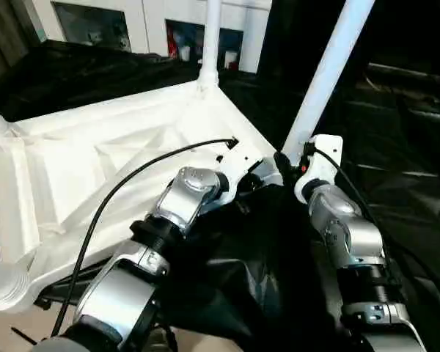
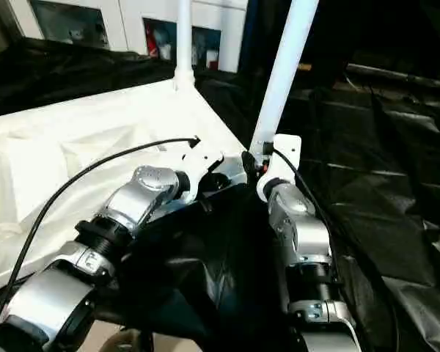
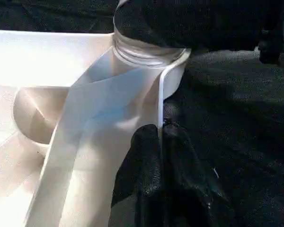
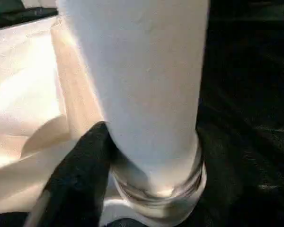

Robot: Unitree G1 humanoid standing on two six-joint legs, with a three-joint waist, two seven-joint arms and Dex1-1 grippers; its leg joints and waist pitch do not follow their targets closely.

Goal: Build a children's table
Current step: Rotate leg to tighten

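Both hands worked the near corner leg of the upturned tabletop.

Left hand point(image 3: 161, 156) was pinched shut on the tabletop point(image 1: 95, 169) rim just beside the near corner socket point(image 3: 146, 54); right hand point(image 4: 132, 156) hugged the near leg point(image 1: 326, 73) at that socket, one black finger point(image 4: 80, 175) pressed on the tube, grip uncertain. The leg leaned off upright, so it was likely not fully seated; pushing at that angle could jam it or pop it loose, and the rim pinch could slip. Count: one tabletop, upside down on black sheeting point(image 1: 396, 147); one far leg point(image 1: 211, 37) standing beyond the socket; two more leg stubs at the tabletop's left corners, so four legs.
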